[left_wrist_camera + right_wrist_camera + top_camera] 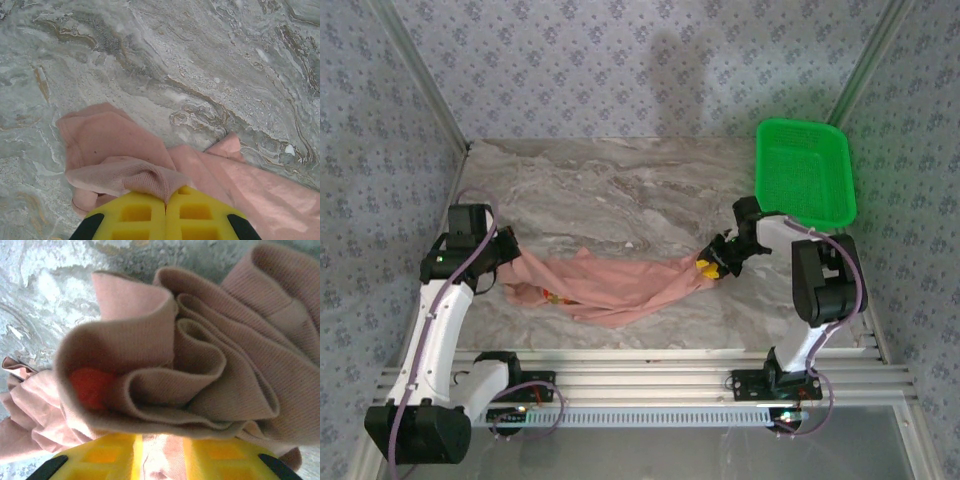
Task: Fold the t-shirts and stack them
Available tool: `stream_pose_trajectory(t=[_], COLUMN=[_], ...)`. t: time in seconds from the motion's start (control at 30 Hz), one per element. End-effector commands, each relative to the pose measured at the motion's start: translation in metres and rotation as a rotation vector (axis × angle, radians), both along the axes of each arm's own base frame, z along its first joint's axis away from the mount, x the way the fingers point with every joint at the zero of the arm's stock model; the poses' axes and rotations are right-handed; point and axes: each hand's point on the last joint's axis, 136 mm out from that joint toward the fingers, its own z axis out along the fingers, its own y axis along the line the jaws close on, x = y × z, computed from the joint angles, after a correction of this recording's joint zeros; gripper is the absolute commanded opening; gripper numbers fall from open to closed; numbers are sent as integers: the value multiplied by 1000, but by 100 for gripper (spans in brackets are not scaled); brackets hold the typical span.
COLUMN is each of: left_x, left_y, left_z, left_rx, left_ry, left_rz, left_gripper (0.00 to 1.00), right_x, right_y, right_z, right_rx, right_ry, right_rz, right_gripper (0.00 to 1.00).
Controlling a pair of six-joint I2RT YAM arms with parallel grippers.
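Top external view is showing the t-shirt [610, 285] lying stretched across the lower middle of the marble table [620, 190]. The left gripper [508, 268] is pinching its left end and the right gripper [710, 266] is closing on bunched folds at its right end. Soft, light and floppy, it is likely handling best by hems or corners.

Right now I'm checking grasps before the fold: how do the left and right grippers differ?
The left gripper pinches a thin fold of the t-shirt, fingers nearly touching; the right gripper is closing on a thick bunched wad, fingers still apart. Both have yellow fingers, but only the left is shut on it.
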Motion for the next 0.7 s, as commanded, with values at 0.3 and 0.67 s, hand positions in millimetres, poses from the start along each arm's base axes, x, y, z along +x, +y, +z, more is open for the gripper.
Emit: stream_pose_trajectory(t=[0.3, 0.67], left_x=[1, -2], left_y=[0, 0], left_z=[17, 17], left_rx=[6, 7], left_ry=[-52, -52], left_rz=[-8, -8], left_gripper=[0, 0], right_x=[19, 19], right_y=[-16, -16], right_z=[-7, 13], right_rx=[-54, -26], right_ry=[-39, -90], right_rz=[-80, -96], right_gripper=[10, 0])
